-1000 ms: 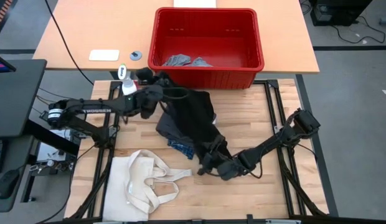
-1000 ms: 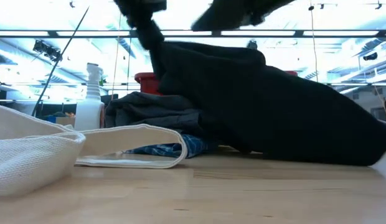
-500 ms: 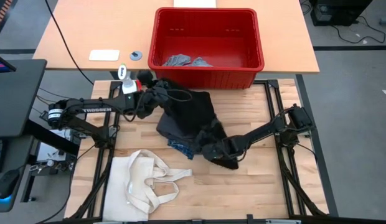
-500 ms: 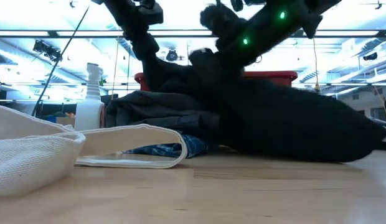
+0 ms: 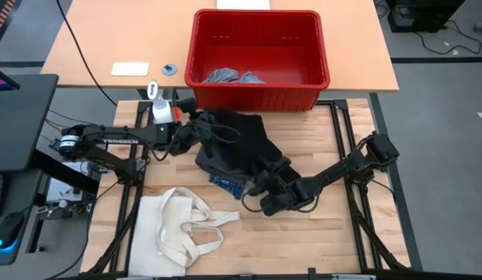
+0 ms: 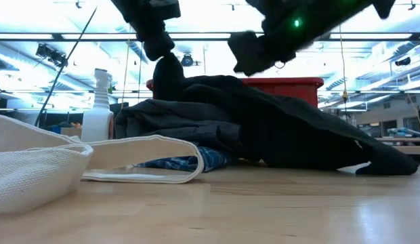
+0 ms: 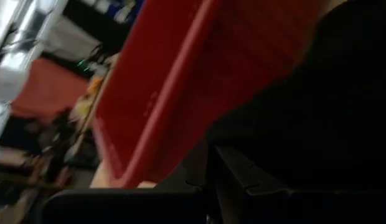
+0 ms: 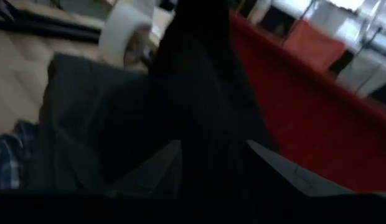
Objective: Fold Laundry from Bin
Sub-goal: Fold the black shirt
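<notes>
High view: the black piece is seen draped over a grey piece and a plaid shirt on the table, just in front of the bin, where light grey pieces are left. The left claw is pinched tight on the far corner of the black piece, near the bin wall. The right claw is held about half-wide at the near edge; cloth is seen between its fingers in the right wrist view, but the black piece is not held by it. Only the far corner appears to be held so that the piece can be spread flat for folding.

From the low view, the lift of the far corner is shown, the cloth sloping down to the table, which cannot be read from above. A tote is seen lying near the pile, and a spray bottle is shown upright beyond it.
</notes>
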`<move>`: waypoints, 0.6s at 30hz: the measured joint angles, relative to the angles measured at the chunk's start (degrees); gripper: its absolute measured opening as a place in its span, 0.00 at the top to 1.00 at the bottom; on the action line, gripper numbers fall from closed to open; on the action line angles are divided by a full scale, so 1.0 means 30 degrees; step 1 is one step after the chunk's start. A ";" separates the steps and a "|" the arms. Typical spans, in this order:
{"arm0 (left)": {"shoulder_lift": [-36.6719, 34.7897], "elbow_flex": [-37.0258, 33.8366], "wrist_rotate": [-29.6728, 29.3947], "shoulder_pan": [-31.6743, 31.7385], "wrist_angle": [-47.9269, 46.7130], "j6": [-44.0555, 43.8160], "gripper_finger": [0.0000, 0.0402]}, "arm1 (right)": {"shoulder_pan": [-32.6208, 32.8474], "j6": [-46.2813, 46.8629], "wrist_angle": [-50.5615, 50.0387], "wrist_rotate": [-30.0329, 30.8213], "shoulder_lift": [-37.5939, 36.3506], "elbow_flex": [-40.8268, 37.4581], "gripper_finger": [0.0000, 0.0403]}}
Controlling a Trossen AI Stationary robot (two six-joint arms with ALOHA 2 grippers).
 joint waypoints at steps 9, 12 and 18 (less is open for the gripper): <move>0.0000 0.0000 0.1510 -0.1515 -0.1142 -0.0385 0.95 | -0.1522 -0.6913 0.4627 -0.6083 0.0015 0.0015 0.53; 0.0000 0.0000 0.1511 -0.1806 -0.1794 -0.0749 0.95 | -0.2272 -0.7082 0.4703 -0.6715 0.0022 0.0015 0.48; 0.0000 0.0000 0.1488 -0.1852 -0.2585 -0.0998 0.95 | -0.3053 -0.8868 0.4201 -0.6409 0.0022 0.0015 0.39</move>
